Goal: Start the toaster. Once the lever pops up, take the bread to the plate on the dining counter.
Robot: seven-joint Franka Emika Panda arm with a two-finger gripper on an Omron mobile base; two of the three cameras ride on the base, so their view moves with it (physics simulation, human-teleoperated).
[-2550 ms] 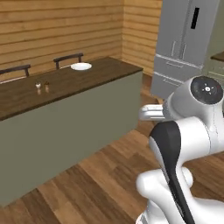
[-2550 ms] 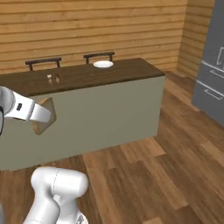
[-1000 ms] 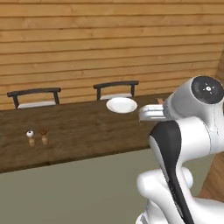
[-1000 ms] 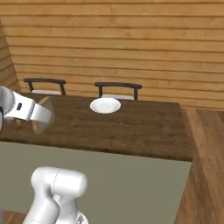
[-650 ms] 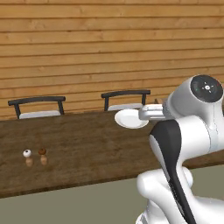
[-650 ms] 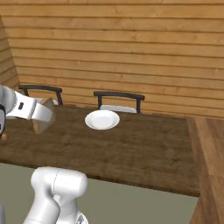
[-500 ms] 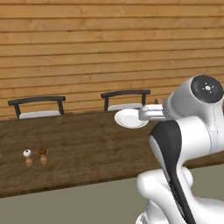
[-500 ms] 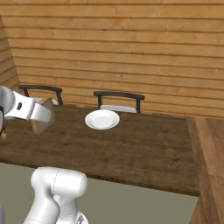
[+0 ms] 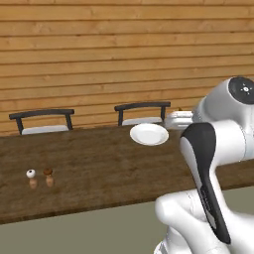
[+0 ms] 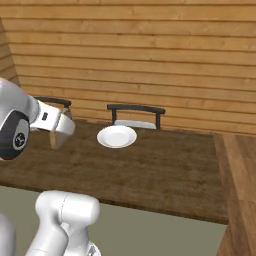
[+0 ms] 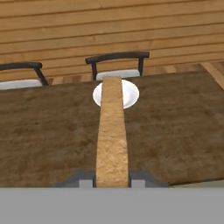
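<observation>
- Gripping the bread [image 11: 112, 131] edge-on, the gripper [image 11: 112, 178] has one finger pressed against each flat face of the slice
- Bread held in the air over the near part of the dining counter [image 11: 175, 127], pointing toward the plate [image 11: 129, 94]
- Plate [image 9: 149, 134] lying bare near the counter's far edge, in front of a chair [image 10: 135, 116]
- Two small shakers [image 9: 39, 177] standing on the counter, well apart from the plate

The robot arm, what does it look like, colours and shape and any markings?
The arm is glossy white with rounded, bulbous links and a black band curving down one segment. A dark round joint cap with small pale marks sits on top. The gripper has small grey fingertips. No cables show.
</observation>
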